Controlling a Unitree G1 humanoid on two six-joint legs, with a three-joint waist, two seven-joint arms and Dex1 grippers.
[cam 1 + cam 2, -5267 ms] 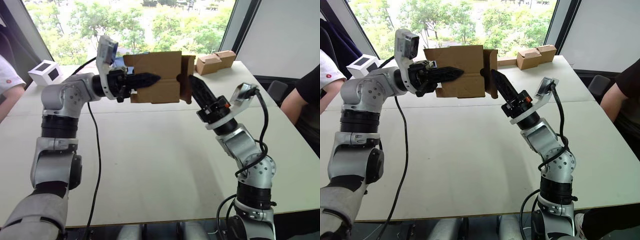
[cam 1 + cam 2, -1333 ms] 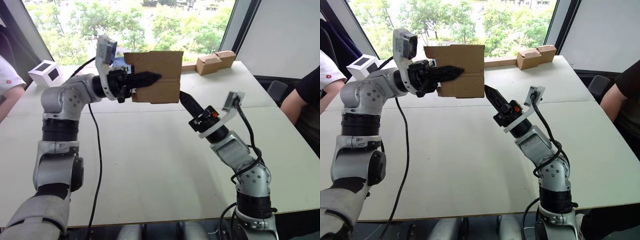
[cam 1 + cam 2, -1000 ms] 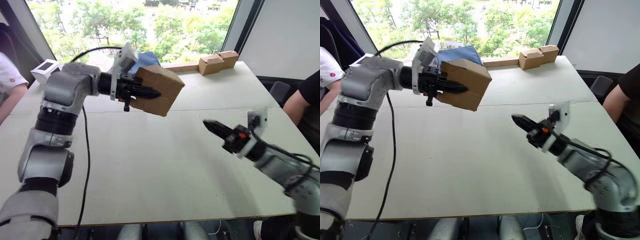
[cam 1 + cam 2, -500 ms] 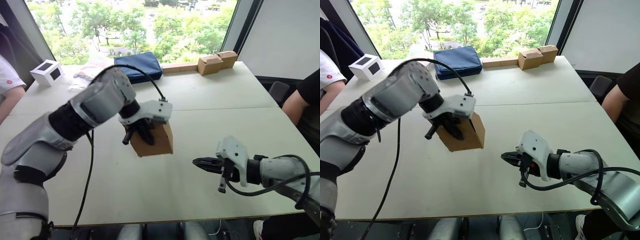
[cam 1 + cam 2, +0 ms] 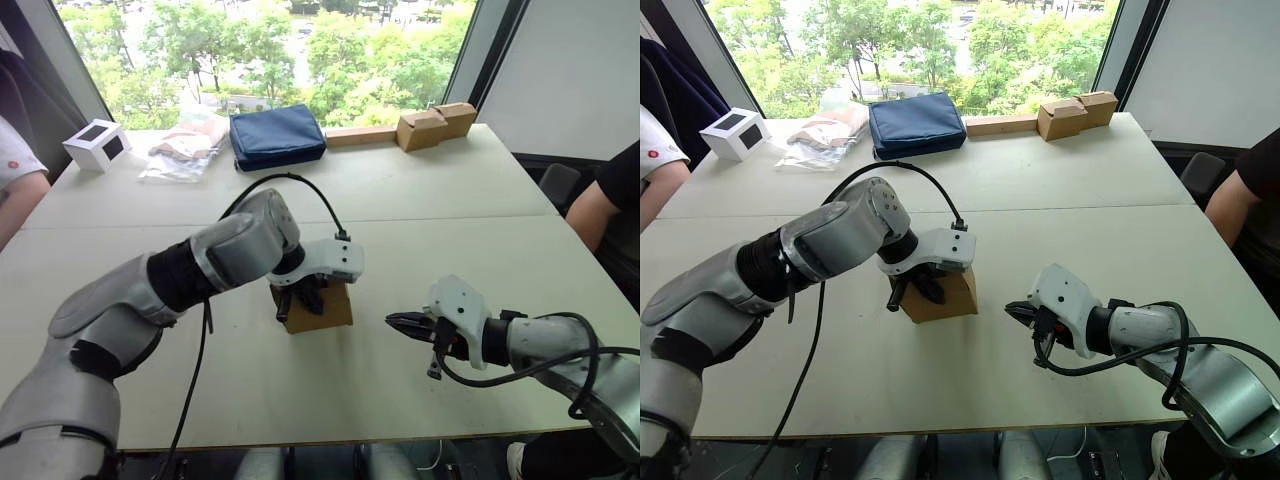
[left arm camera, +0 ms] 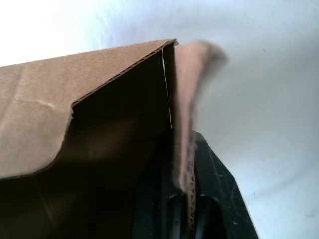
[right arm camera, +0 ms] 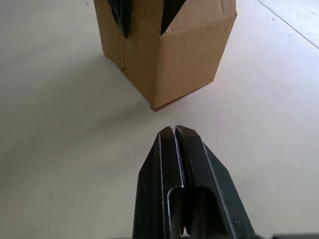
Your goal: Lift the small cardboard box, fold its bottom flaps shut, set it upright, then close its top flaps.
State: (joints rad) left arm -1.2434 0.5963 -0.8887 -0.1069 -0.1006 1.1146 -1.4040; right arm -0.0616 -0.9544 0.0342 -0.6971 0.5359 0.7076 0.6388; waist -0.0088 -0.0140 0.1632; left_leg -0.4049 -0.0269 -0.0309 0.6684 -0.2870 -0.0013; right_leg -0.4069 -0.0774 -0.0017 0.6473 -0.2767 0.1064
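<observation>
**Box on the tabletop, left jaws clamped on its wall**

Nearest on the right, the right gripper (image 5: 397, 322) hovered low over the white tabletop (image 5: 450, 210), its jaws pressed together on nothing, the tips pointing left at the box. In the right wrist view those tips stood apart from the near corner of the box, with bare tabletop between them.

Just to the left, near the middle of the tabletop, the small cardboard box (image 5: 324, 309) rested on its base. The left gripper (image 5: 300, 297) reached down from above, its jaws clamped on one wall of the box: one black finger lay outside the wall and one inside, as the left wrist view showed with the corrugated edge (image 6: 183, 164) pinched between them. The top of the box was open where the fingers entered.

Farther back, left of centre, lay a blue zipped pouch (image 5: 277, 136), and just to its left a clear plastic bag (image 5: 183, 148) with something pale inside. At the far left stood a white cube box (image 5: 96, 144) with a black panel on top. At the far right, by the window, two tan cardboard boxes (image 5: 435, 124) sat together, with a long tan strip (image 5: 360, 135) lying between them and the pouch.

A person's arm (image 5: 20, 178) showed at the left edge, and another person's arm (image 5: 605, 200) at the right edge.
</observation>
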